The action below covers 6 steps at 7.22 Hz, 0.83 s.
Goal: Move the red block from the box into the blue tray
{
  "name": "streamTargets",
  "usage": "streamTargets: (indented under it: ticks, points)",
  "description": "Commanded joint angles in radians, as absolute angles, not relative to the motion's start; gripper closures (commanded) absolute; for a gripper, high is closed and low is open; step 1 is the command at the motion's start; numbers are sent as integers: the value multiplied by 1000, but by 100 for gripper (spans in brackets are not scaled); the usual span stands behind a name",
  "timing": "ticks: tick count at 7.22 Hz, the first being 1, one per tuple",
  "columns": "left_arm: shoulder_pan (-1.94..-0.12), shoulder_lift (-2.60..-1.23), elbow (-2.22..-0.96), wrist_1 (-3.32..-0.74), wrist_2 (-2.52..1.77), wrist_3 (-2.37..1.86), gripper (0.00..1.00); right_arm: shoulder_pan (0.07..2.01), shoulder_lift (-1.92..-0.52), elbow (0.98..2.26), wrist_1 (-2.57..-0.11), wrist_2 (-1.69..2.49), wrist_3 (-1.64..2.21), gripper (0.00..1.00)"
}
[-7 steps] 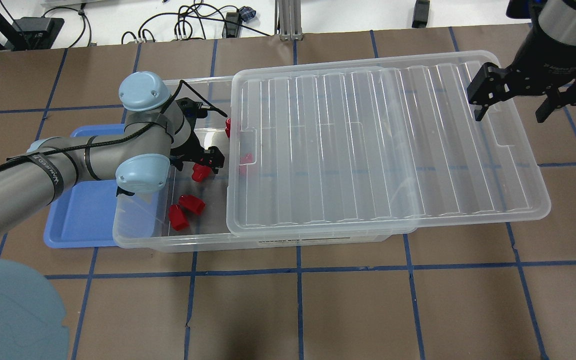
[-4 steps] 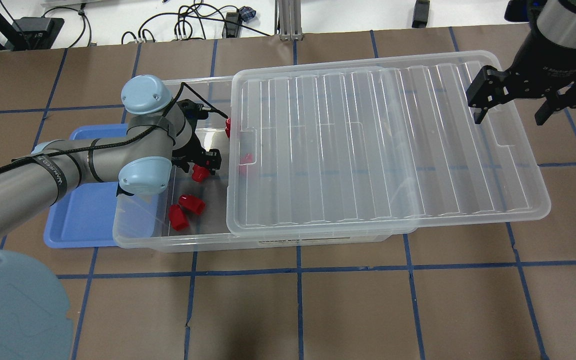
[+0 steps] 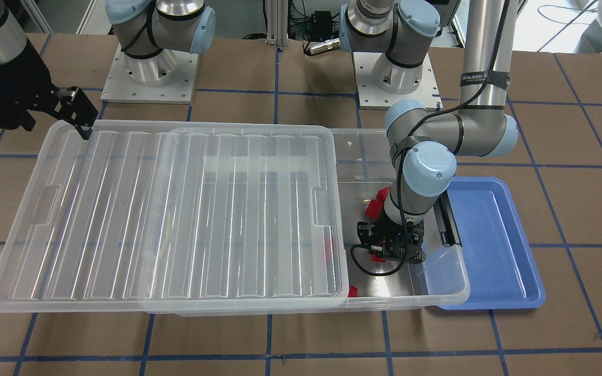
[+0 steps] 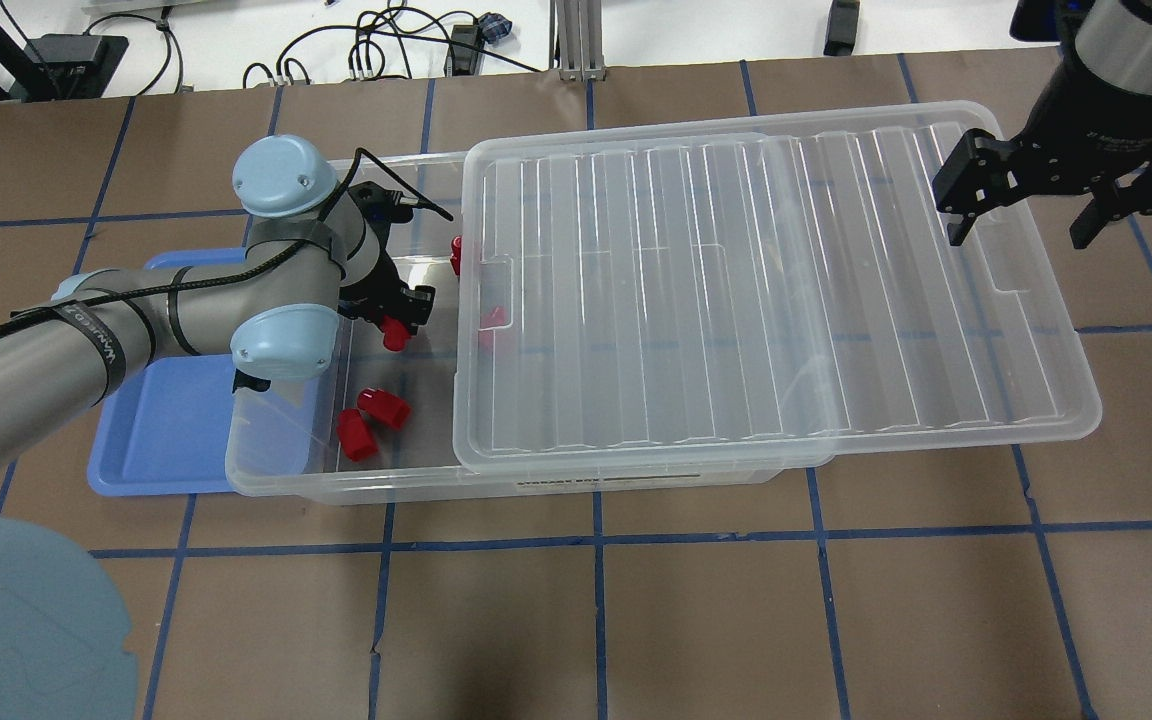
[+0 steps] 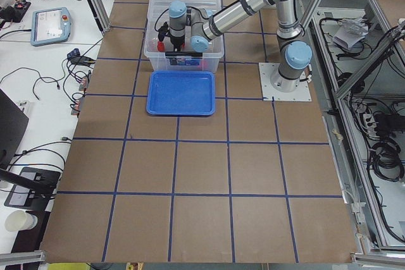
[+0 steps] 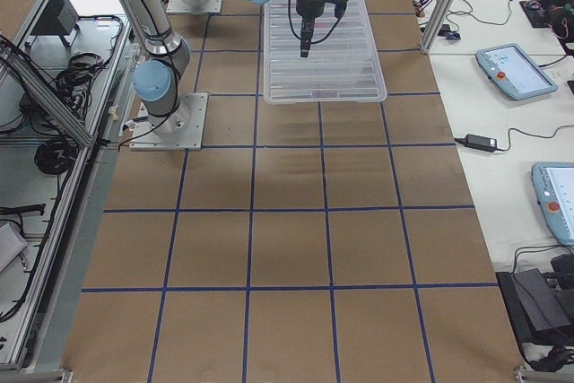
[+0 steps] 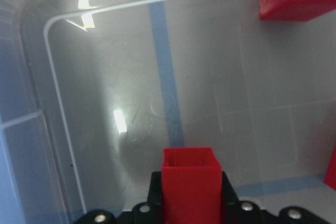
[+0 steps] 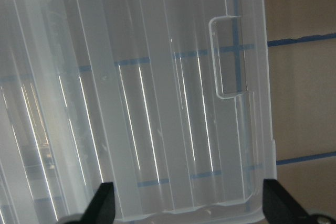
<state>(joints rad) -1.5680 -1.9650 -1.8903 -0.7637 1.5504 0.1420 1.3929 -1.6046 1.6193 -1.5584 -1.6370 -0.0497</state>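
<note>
L gripper [image 4: 402, 318] is down in the uncovered end of the box [image 4: 276, 468], left-centre of the overhead view. Its arm comes in from the frame's left, passing over the tray [image 4: 161, 440]. Its fingers [image 7: 227, 190] are clamped tight on a red block [image 7: 190, 181]. The wrist cam has the block at bottom centre, pinched on both sides by the black pads, w/ its square end pointing up-frame toward the clear box floor. Can't tell if the block is clear of the floor.

Other reds are inside the box. A loose pair [image 4: 384, 405] lies side by side just below the gripper in the overhead view, near the box's lower-left corner. An edge block [image 4: 455, 252] sits right at the lid's left rim, approx level w/ the gripper's top. One covered block [image 4: 491, 318] shows faintly through the lid.

The lid [image 4: 736, 290] lies skewed across the box. It covers all but the left end and overhangs well to the frame's right.

The tray sits at the box's left end, right against it, w/ the box rim overlapping the tray's edge in the overhead view. In the front-facing view it is at centre-right.

R gripper [image 4: 1019, 230] hangs at upper right of the overhead view, above the lid's far-right corner. Its fingers are spread wide w/ nothing between them. Its wrist cam shows both tips [image 8: 103, 203] at the bottom corners, w/ the lid's ribs and handle notch in the gap.

The table [image 4: 696, 620] is brown w/ a blue tape grid.
</note>
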Motion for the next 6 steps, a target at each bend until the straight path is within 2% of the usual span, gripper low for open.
streamTargets:
  ticks: [1, 4, 6]
  points:
    - [-1568, -1905, -1850, -832, 1552, 140, 82, 1393, -1603, 1620, -1560, -1637, -51, 0]
    - [-1566, -1807, -1803, -981, 1568, 70, 82, 1393, -1605, 1620, -1559, -1638, -48, 0]
    - [-1545, -1749, -1635, -1275, 1572, 26, 82, 1393, -1605, 1621, -1555, -1640, -48, 0]
